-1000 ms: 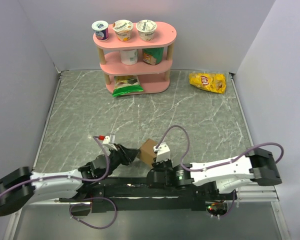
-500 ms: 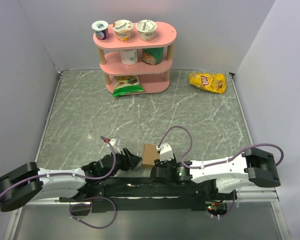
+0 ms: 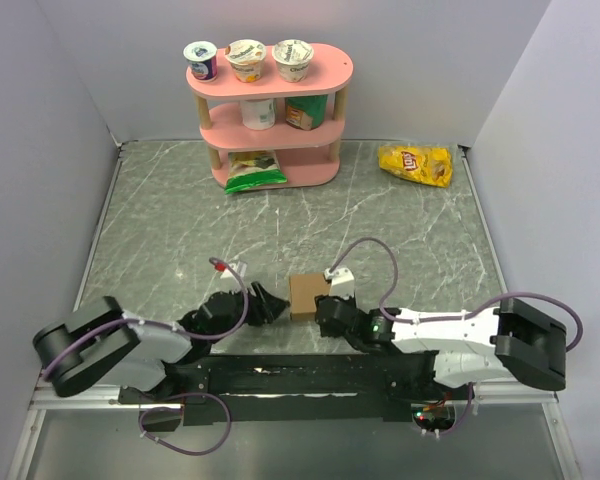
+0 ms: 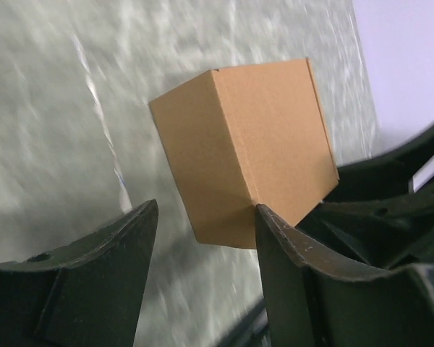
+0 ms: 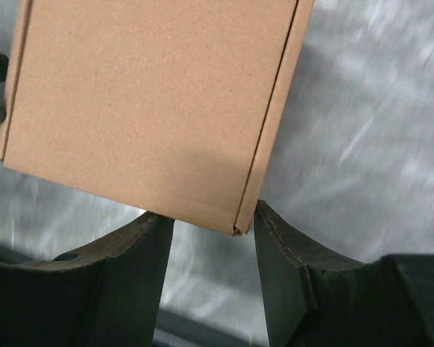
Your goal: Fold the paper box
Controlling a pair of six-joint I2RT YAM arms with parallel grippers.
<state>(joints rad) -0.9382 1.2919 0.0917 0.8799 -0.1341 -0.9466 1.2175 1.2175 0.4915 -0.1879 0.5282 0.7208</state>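
Top view bright, even overhead light, sharp, only soft shadows. Wrist views: tabletop point(image 4: 58, 108) smeared w/ motion blur + white glare streaks; paper box point(image 4: 242, 155) crisper, w/ dim shadow patch on its face in right wrist view.

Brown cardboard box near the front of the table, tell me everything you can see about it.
The brown cardboard box is small, squarish, plain and unmarked, fully folded shut, with a tucked lid seam along one edge in the right wrist view. It is held up off the grey marbled table near the front edge, between the left gripper and the right gripper. Both grippers are open and near its sides; which fingers touch it cannot be told.
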